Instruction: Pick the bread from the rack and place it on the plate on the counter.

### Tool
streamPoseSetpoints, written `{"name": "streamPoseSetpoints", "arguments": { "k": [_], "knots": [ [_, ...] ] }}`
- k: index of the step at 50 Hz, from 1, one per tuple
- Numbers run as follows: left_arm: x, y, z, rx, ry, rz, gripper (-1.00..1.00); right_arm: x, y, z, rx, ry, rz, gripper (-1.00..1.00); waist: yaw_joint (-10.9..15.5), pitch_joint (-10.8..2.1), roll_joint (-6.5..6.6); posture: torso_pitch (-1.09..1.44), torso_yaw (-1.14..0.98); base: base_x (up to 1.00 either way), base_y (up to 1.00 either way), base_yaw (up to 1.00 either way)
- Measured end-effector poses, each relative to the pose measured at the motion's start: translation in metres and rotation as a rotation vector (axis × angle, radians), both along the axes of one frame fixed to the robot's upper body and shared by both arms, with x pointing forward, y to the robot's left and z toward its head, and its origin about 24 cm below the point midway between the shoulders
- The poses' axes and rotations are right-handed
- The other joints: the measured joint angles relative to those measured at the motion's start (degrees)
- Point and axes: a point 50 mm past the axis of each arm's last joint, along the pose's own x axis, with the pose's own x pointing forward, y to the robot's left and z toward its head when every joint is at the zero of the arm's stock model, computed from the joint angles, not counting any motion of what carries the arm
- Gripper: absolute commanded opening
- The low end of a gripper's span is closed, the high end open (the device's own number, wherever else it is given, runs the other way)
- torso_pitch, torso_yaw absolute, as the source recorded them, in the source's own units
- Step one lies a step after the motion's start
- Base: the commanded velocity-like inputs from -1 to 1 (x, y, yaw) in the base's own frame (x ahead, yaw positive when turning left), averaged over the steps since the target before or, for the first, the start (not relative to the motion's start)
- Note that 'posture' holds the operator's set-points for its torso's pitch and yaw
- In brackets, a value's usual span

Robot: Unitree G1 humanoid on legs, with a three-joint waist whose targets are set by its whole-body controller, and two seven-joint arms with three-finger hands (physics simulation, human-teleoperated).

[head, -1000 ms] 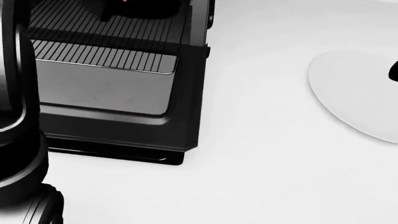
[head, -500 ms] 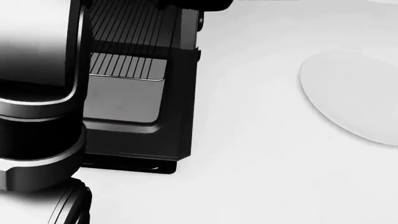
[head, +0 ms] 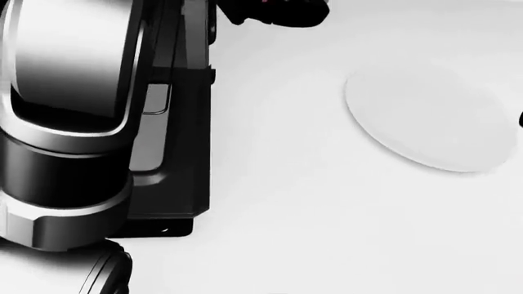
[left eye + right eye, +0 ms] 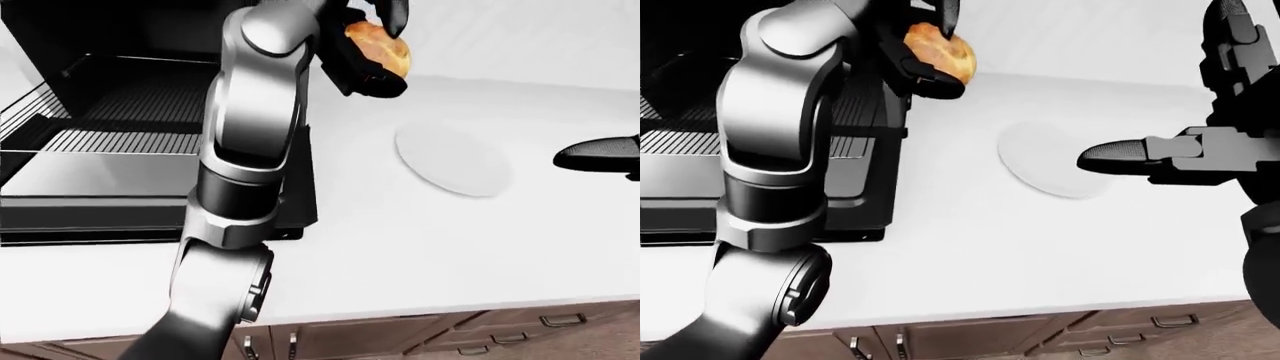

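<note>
My left hand (image 4: pixel 368 46) is shut on the golden-brown bread (image 4: pixel 380 46) and holds it in the air above the white counter, up and left of the white plate (image 4: pixel 452 160). The bread also shows in the right-eye view (image 4: pixel 942 52). The plate lies flat on the counter and shows in the head view (image 3: pixel 429 119). My right hand (image 4: pixel 1130 159) hovers with fingers stretched out to the right of the plate, holding nothing. The rack (image 4: pixel 130 139) sits in the open black oven at the left.
The open oven door (image 4: pixel 150 199) juts out over the counter at the left. My left arm (image 4: pixel 245 150) rises across the oven's right edge. Brown cabinet drawers (image 4: pixel 500 330) run below the counter's near edge.
In the head view my left arm has swung right and now covers most of the oven. The plate has shifted left in the picture as the camera moved.
</note>
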Motion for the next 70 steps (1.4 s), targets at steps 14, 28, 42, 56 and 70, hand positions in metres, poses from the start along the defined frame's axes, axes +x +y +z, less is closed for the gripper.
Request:
{"name": "streamPoseSetpoints", "arguments": {
  "k": [14, 28, 42, 56, 70],
  "knots": [
    [0.018, -0.006, -0.006, -0.008, 0.014, 0.012, -1.00, 0.001, -0.001, -0.004, 0.004, 0.007, 0.002, 1.00, -4.92, -0.93, -0.60, 0.00, -0.43, 0.00, 0.00, 0.00],
    [0.049, -0.021, -0.016, -0.011, 0.028, 0.021, -1.00, 0.002, -0.001, -0.009, 0.007, 0.011, -0.003, 1.00, -8.80, -1.71, -1.00, 0.00, -0.50, 0.00, 0.00, 0.00],
    [0.068, -0.029, -0.035, -0.029, 0.042, 0.021, -1.00, 0.004, 0.001, -0.010, 0.008, 0.010, 0.002, 1.00, -12.41, -2.70, -1.40, 0.00, -0.57, 0.00, 0.00, 0.00],
    [0.077, -0.026, -0.067, -0.031, 0.105, 0.032, -1.00, 0.000, 0.000, -0.011, 0.009, 0.013, -0.005, 1.00, -15.93, -3.09, -1.45, 0.00, -0.64, 0.00, 0.00, 0.00],
    [0.081, -0.022, -0.082, -0.051, 0.119, 0.057, -1.00, 0.002, 0.001, -0.014, 0.013, 0.018, -0.002, 1.00, -19.47, -3.64, -1.29, 0.00, -0.71, 0.00, 0.00, 0.00]
  ]
}}
